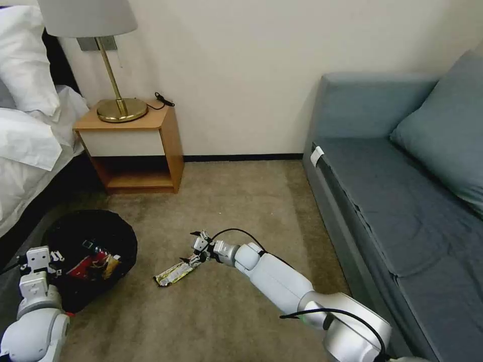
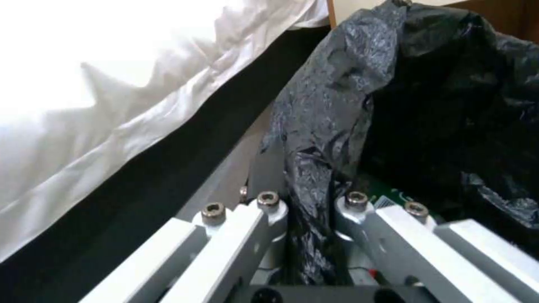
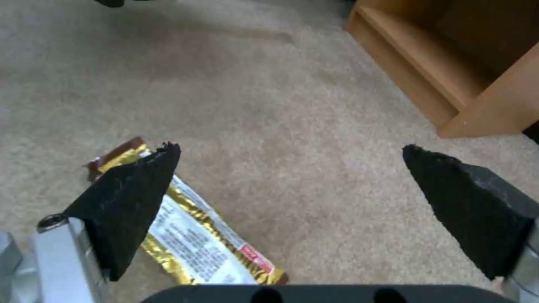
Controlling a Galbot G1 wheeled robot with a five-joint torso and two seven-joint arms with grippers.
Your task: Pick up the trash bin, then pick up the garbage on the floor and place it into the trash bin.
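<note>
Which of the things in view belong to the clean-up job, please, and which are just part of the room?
Job:
- trash bin, black-lined, its rim clamped by the left gripper
- snack wrapper on the carpet, under the open right gripper
- litter already in the bin

Just there:
- nightstand
- lamp
- sofa
- bed

Beige carpet floor (image 1: 226, 201), snack wrapper (image 1: 174, 274) lying flat, nightstand (image 1: 133, 151)
</note>
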